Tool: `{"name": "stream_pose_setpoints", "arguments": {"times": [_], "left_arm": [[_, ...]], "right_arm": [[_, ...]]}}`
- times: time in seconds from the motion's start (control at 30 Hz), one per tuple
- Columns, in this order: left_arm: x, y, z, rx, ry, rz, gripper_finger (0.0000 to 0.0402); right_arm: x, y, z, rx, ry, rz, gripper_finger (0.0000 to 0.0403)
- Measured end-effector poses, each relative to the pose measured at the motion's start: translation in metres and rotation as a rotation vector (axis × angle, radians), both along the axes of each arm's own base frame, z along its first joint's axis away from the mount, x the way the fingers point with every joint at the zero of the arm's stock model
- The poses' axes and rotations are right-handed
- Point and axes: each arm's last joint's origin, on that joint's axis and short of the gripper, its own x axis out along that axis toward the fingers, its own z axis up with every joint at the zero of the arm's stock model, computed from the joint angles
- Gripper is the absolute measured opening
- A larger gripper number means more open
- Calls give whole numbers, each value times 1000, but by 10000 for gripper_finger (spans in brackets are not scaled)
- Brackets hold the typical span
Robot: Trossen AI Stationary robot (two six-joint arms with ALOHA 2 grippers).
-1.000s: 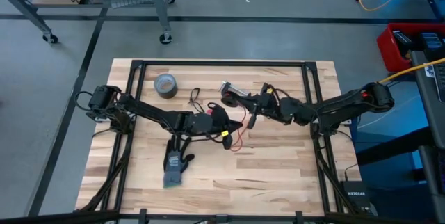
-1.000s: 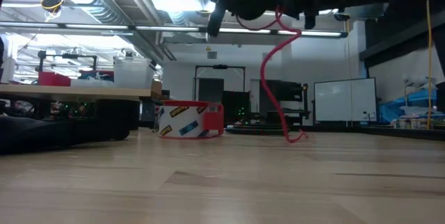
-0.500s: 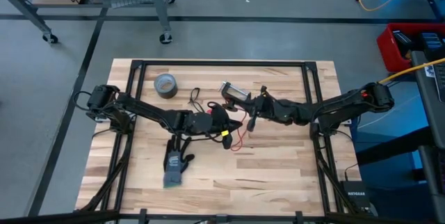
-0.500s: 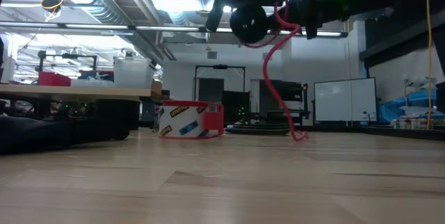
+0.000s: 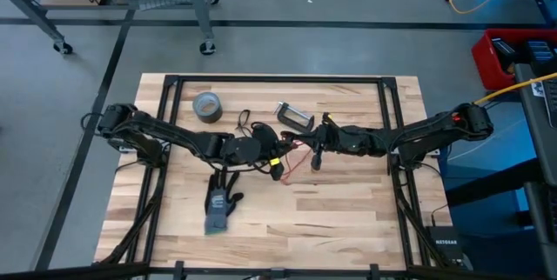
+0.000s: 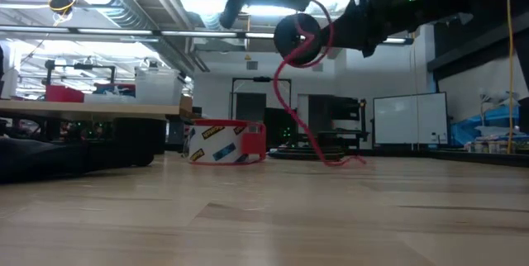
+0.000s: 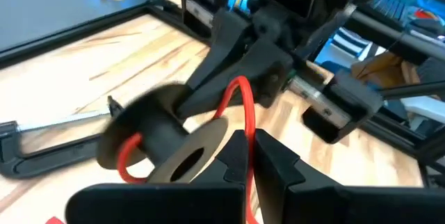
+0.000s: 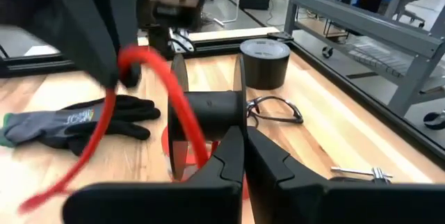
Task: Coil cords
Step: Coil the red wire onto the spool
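Observation:
A red cord (image 6: 291, 109) runs from a black spool (image 6: 295, 36) held above the table down to the wood, where its free end (image 6: 337, 161) lies. No turns sit on the spool's core (image 7: 128, 156). My right gripper (image 5: 315, 155) is shut on the spool (image 8: 208, 106), and my left gripper (image 5: 280, 155) is shut on the red cord (image 7: 240, 95) just beside it. The black cord (image 5: 244, 124) lies looped on the table behind them. My left gripper pinches the red cord (image 7: 245, 125) between its two fingers, coming nearly level from the table's left. From the fingers the cord arches up slack and bends over to the spool's core. My right gripper pinches the rim of one spool end disc (image 8: 240, 116) between its two fingers, coming nearly level from the table's right. The spool is lifted clear of the table, its axis about level.
A grey duct-tape roll (image 5: 207, 106) and a metal clamp (image 5: 294, 116) lie toward the far edge. A grey glove (image 5: 222, 203) lies nearer, left of centre. A red-edged tape ring (image 6: 224, 142) stands under the arms. Bare wood lies toward the near right.
My left gripper has risen and drawn back a little toward the table's left with the cord. My right gripper has sunk slightly and tipped, bringing the spool down into the low view. The cord's hanging stretch has swung left; its end stays on the table.

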Motion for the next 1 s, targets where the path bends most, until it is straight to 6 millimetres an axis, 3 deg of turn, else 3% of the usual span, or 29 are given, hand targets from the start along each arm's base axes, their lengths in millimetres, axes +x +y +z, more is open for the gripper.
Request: {"name": "stream_pose_setpoints", "arguments": {"times": [0.43, 0.63, 1.0], "left_arm": [[-29, 0, 9, 19, 154, 46, 1], [-41, -1, 6, 15, 227, 113, 1], [-44, -14, 4, -11, 224, 111, 1]], "right_arm": [[-5, 2, 5, 68, 0, 58, 5], [-15, 2, 19, 82, -33, 102, 5], [-35, 0, 50, 76, -185, 75, 5]]}}
